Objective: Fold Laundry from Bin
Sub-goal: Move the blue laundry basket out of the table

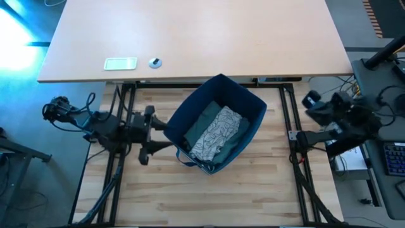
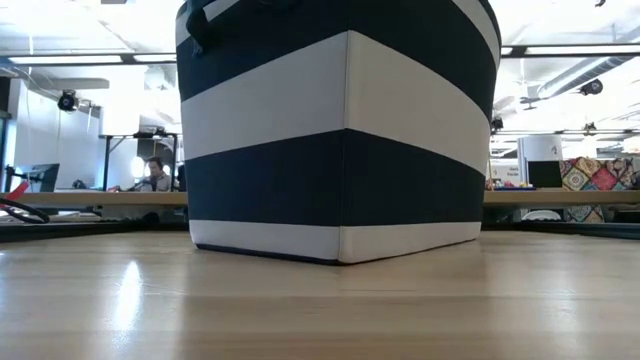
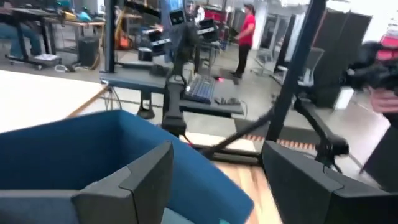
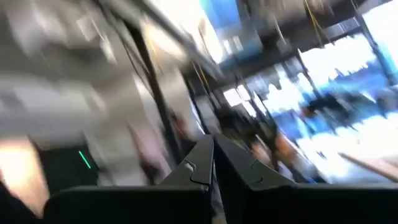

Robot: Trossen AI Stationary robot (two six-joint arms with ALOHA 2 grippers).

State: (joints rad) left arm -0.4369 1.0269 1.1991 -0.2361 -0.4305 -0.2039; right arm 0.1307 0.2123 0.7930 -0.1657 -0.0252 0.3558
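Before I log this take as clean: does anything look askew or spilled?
Only the bin stands out: it sits turned corner-on to the table edges. The laundry stays inside; nothing has spilled.

Bin (image 1: 243,104) stands mid-counter (image 1: 253,196), turned corner-on, top open; laundry (image 1: 215,134) lies low inside, so entry from above is clear. Left hand (image 1: 166,136), fingers apart, sits just beside the bin's left wall. Bare counter in front and to the right. Right hand (image 4: 212,163) closed, off the right edge.
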